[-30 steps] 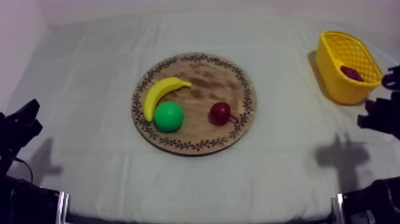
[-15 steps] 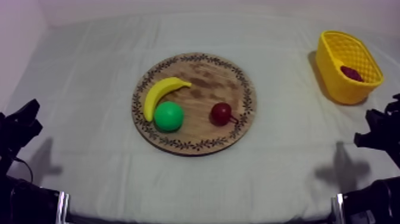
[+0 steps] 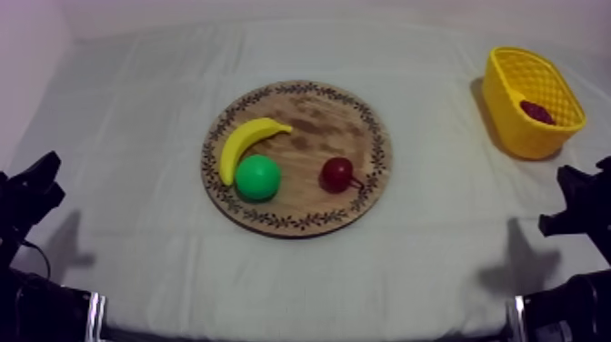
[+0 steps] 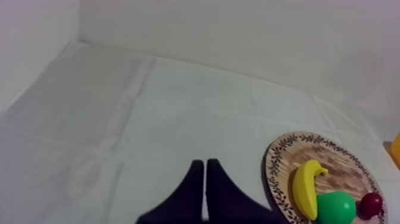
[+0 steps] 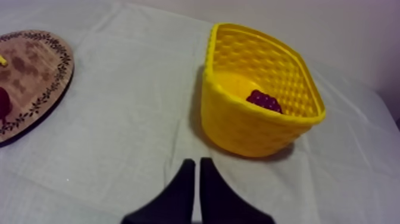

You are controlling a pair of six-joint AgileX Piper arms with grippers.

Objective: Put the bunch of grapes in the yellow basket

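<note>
Already the bunch of grapes (image 5: 264, 100) lies inside the yellow basket (image 5: 262, 128); the wooden board (image 3: 300, 118) holds a banana (image 3: 244, 144), a green ball and a small red fruit (image 3: 337, 172). My left tool (image 4: 205, 162) and right tool (image 5: 195, 162) are closed, empty

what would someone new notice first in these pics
The round wooden board in the table's middle draws the eye, carrying a banana, a green ball and a small red fruit. At the far right stands the yellow basket with the bunch of grapes already inside. The left tool and right tool are both shut.
</note>
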